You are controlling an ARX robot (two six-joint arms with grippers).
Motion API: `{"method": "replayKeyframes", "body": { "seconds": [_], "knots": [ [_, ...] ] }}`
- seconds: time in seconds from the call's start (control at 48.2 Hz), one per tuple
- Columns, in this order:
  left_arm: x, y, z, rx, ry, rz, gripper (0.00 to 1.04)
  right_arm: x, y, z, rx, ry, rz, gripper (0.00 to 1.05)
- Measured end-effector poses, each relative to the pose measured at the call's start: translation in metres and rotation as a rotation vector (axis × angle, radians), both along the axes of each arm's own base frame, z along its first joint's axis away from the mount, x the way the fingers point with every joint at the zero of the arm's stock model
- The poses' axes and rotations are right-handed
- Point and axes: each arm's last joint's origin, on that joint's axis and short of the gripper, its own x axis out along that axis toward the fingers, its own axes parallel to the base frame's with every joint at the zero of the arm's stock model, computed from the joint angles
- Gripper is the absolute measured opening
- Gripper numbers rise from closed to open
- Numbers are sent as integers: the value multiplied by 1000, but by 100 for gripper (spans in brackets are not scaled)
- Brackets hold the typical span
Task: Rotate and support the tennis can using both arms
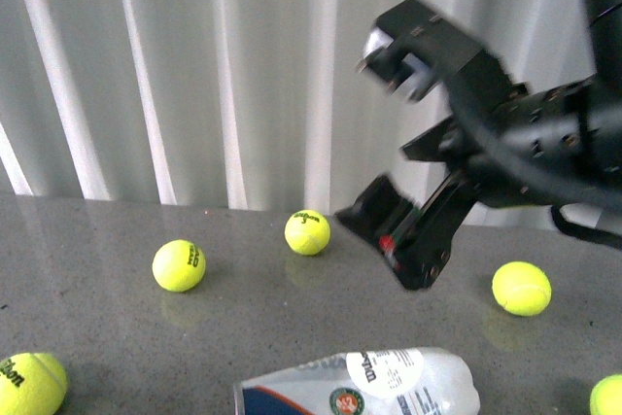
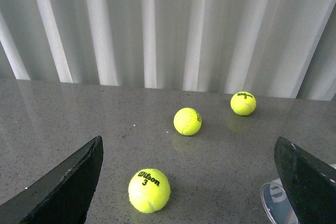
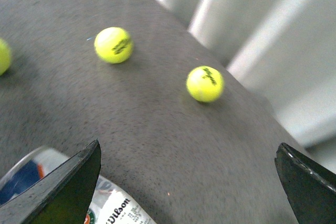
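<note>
Right gripper (image 1: 374, 133), blurred in the front view, is hanging above the table (image 1: 97, 318) with its jaws spread wide, gripping nothing and touching nothing. Its wrist view is showing both fingers (image 3: 58, 192) far apart over the grey surface, with the tennis can (image 3: 113, 211) lying just beside one of them. Left gripper (image 2: 188, 150), appearing only in its own wrist view, is likewise gaping and empty. A tennis ball (image 2: 149, 190) is sitting on the table between its fingers, clear of both. The front view is showing the can lying on its side at the near edge, label facing up, its lower part cut off by the frame. The left wrist view is catching only a sliver of the can's round end beside one finger. The front view is also taking in five loose tennis balls (image 1: 179, 265), two of them cropped. Motion blur is making the right gripper's fingertips hard to trace.
</note>
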Motion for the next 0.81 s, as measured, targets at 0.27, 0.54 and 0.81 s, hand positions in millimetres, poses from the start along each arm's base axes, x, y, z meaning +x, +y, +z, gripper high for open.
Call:
{"method": "replayKeyframes", "body": {
  "seconds": [0.27,0.54,0.81],
  "knots": [
    [0,0,0,0,0,0,98,-56,-91,18,361,59,-825,98],
    [0,0,0,0,0,0,98,-132,-126,-1,368,-59,-933,98],
    [0,0,0,0,0,0,98,-157,-120,-18,426,-318,-703,48]
  ]
}}
